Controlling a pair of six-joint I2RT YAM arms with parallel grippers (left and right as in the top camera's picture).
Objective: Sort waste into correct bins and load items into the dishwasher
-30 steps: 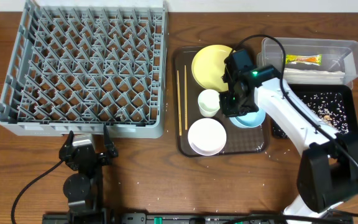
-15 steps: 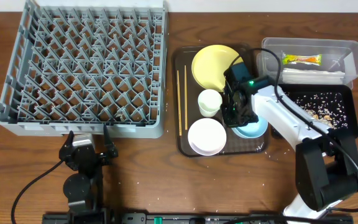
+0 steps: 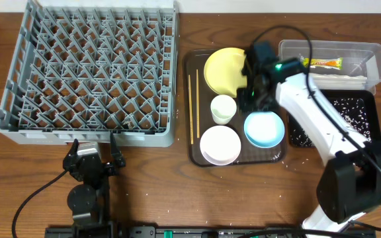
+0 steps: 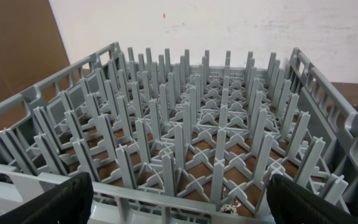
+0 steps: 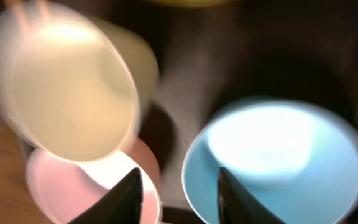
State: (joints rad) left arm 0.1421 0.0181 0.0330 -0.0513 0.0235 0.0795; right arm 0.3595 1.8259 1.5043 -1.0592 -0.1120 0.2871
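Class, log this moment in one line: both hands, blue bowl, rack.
left hand: open | right hand: open, empty | light-blue bowl: upright on brown tray | dish rack: no dishes

A brown serving tray (image 3: 250, 156), rectangular with rounded corners and a raised rim, lies flat on a dark wooden table (image 3: 177, 192) with its long sides running toward the table's back edge. The wood grain runs left to right, across the tray's long sides, and bare table shows in front of the tray. In the right wrist view the tray's dark floor (image 5: 185, 56) is blurred. In the left wrist view, which looks away from the tray, a plain white wall (image 4: 229, 25) stands behind the table, with a brown panel (image 4: 11, 43) at its left.
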